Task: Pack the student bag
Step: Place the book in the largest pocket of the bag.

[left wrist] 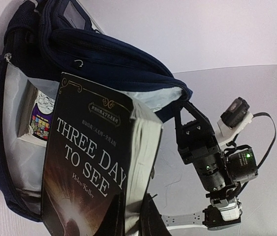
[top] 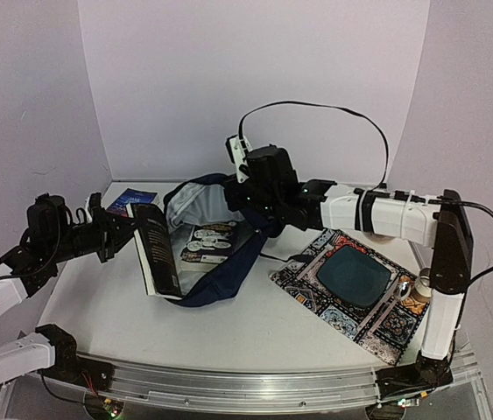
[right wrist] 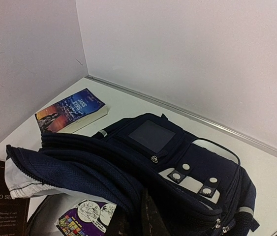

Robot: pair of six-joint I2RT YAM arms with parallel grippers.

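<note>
The student bag (top: pixel 220 254), dark navy with a pale lining, lies open mid-table; it also shows in the left wrist view (left wrist: pixel 104 59) and the right wrist view (right wrist: pixel 177 162). My right gripper (top: pixel 259 229) is shut on the bag's upper flap (right wrist: pixel 99 172) and holds the mouth open. My left gripper (top: pixel 128 234) is shut on a black book, "Three Days to See" (left wrist: pixel 94 167), held upright at the bag's mouth (top: pixel 157 249). A purple comic-cover book (right wrist: pixel 81 219) lies inside the bag.
A blue-covered book (top: pixel 123 201) lies at the back left by the wall, also in the right wrist view (right wrist: pixel 72 110). A patterned mat (top: pixel 351 293) with a dark teal pad lies right of the bag. A small metal cup (top: pixel 421 284) stands near the right arm.
</note>
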